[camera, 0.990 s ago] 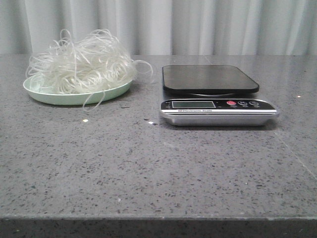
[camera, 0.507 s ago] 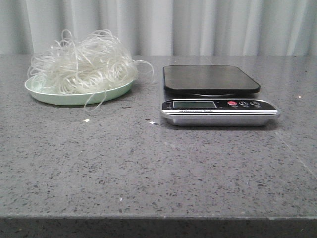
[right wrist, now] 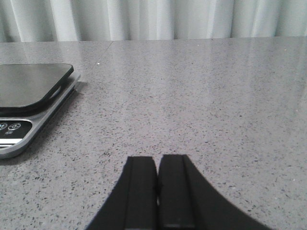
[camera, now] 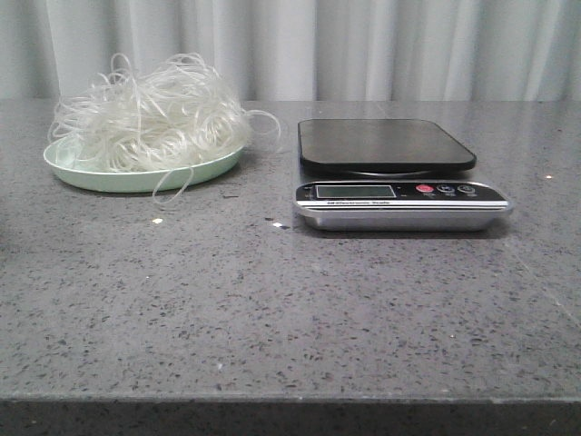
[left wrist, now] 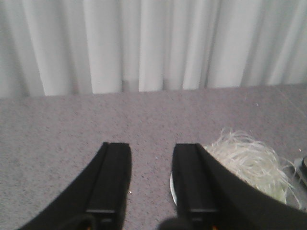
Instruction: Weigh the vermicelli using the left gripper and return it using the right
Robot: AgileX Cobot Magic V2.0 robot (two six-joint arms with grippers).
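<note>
The vermicelli (camera: 150, 116), a loose whitish tangle, lies heaped on a pale green plate (camera: 91, 176) at the table's back left. To its right stands the kitchen scale (camera: 386, 143), its black platform bare. Only a dark bit of my left gripper shows in the front view, at its left edge. In the left wrist view my left gripper (left wrist: 151, 151) is open with only bare table between its fingers, and the vermicelli (left wrist: 249, 160) lies apart, just beyond one finger. My right gripper (right wrist: 157, 163) is shut on nothing above bare table, with the scale (right wrist: 29, 86) off to its side.
A grey speckled stone table (camera: 290, 309) carries everything. A pale curtain (camera: 363, 45) hangs behind its far edge. Stray noodle loops hang over the plate's rim toward the scale. The scale's display and buttons (camera: 427, 190) face the front.
The front view shifts slightly from frame to frame; the vermicelli, plate and scale keep their places relative to each other.
</note>
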